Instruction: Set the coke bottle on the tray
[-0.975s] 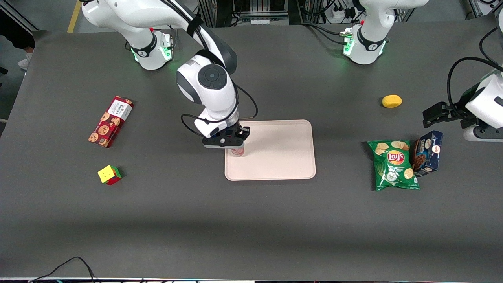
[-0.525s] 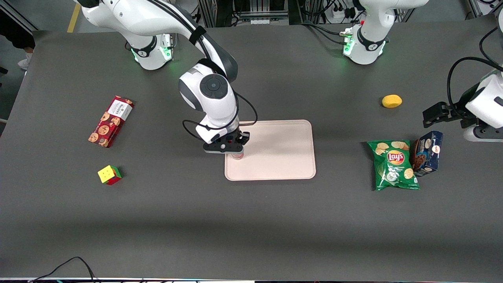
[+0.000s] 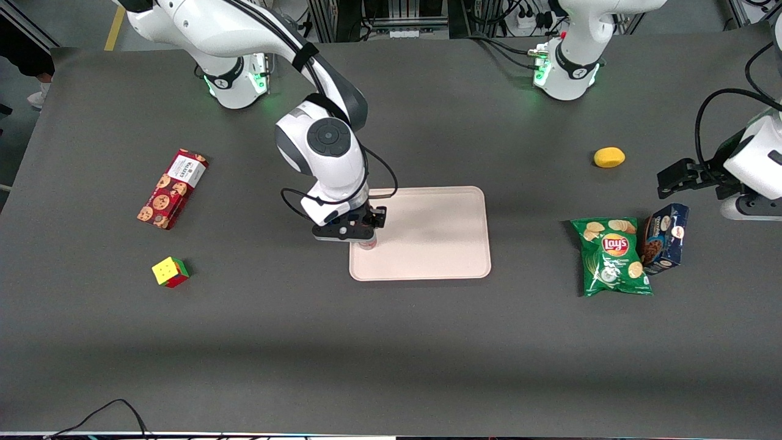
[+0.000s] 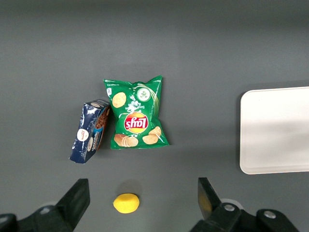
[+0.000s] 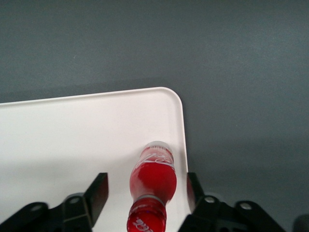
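Note:
The coke bottle (image 3: 367, 244) is a small red bottle with a red cap. It stands upright on the pale pinkish-cream tray (image 3: 427, 244), close to the tray's edge toward the working arm's end. In the right wrist view the bottle (image 5: 153, 179) stands near a rounded corner of the tray (image 5: 72, 130). My gripper (image 5: 146, 186) is straight above it and open. Its fingers (image 5: 99, 191) stand on either side of the bottle with a gap on each side. In the front view the gripper (image 3: 365, 235) hides most of the bottle.
A red cookie box (image 3: 172, 188) and a colour cube (image 3: 170, 271) lie toward the working arm's end. A green Lay's bag (image 3: 613, 256), a blue box (image 3: 665, 238) and a yellow lemon (image 3: 609, 157) lie toward the parked arm's end.
The gripper came down a little with the bottle, onto the tray near its edge. The other objects have not moved.

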You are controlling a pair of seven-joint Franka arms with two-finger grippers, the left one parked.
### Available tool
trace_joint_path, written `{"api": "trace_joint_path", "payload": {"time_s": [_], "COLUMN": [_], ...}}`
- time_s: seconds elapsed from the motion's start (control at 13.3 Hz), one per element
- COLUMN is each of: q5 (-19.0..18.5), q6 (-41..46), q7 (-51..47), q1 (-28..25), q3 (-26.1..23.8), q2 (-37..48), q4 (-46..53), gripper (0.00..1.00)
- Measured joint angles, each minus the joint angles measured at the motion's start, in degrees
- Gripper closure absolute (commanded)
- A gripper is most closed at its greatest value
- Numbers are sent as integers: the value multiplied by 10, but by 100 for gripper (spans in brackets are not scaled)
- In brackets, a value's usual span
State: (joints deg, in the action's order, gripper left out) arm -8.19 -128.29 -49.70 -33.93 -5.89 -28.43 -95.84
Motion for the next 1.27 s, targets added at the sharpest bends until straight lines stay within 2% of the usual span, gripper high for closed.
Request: {"api": "trace_joint_path", "payload": {"time_s": [0.75, 0.9, 1.05, 1.27], "q5": [-1, -1, -1, 3], "q6": [6, 60, 161, 288], "q7": [9, 43, 101, 218], "q1": [0, 3, 12, 39], "q3": [1, 3, 9, 45], "q2": [2, 20, 58, 147], "q4": [20, 53, 90, 116], "gripper": [0, 0, 0, 0]}}
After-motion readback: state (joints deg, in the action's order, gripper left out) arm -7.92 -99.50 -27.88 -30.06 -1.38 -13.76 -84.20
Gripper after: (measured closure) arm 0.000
